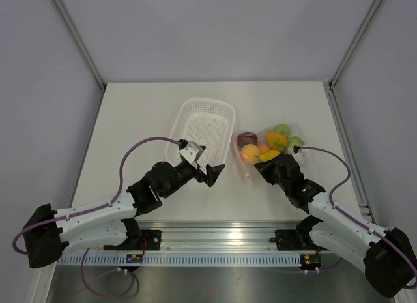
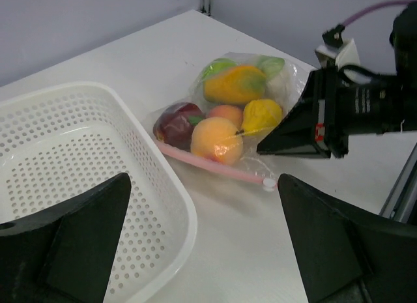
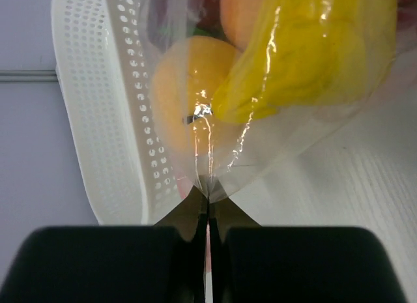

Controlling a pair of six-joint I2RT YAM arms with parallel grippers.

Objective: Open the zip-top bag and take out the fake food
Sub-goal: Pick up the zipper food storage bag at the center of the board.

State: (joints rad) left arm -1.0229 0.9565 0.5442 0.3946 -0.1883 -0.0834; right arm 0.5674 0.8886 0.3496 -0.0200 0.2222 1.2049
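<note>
The zip-top bag (image 1: 270,145) lies right of the basket, clear and crinkled, with its pink zip strip (image 2: 208,163) facing the basket and a white slider (image 2: 268,183) at the strip's near end. The fake food is inside it: an orange piece (image 2: 216,139), a dark red one (image 2: 176,124), yellow ones (image 2: 260,115) and green ones at the back. My right gripper (image 3: 208,199) is shut on a fold of the bag's plastic (image 3: 313,133) at its near corner. My left gripper (image 2: 205,244) hangs open, nothing between its fingers, over the basket's near right corner, short of the bag.
A white perforated basket (image 1: 202,124) stands left of the bag, its rim (image 2: 176,205) partly under my left gripper. The right arm's wrist and camera (image 2: 352,107) sit on the near side of the bag's near corner. Walls enclose the table at the back and sides.
</note>
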